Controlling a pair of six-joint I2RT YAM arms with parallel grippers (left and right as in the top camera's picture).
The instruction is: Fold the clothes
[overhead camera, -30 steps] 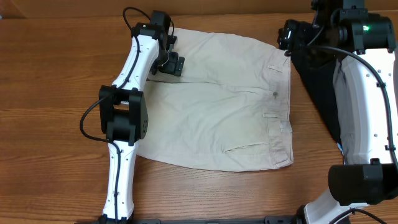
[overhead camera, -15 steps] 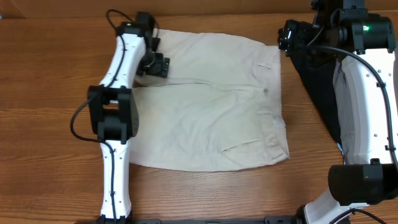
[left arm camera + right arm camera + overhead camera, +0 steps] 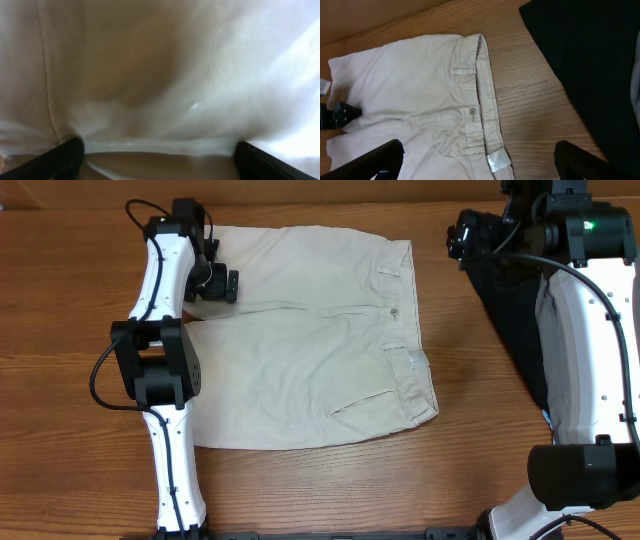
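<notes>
Jaws spread wide on both sides, my left gripper (image 3: 160, 150) presses into the far leg of the khaki shorts (image 3: 310, 350), cloth bunched between its fingers (image 3: 55, 160), which lie flat on the wooden table (image 3: 80, 330), while my right gripper (image 3: 477, 150) hangs empty off their waistband end, near a black garment (image 3: 590, 65).

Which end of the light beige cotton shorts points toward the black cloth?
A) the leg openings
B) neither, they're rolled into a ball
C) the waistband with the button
C: the shorts lie flat, their buttoned waistband on the side facing the black cloth.
</notes>
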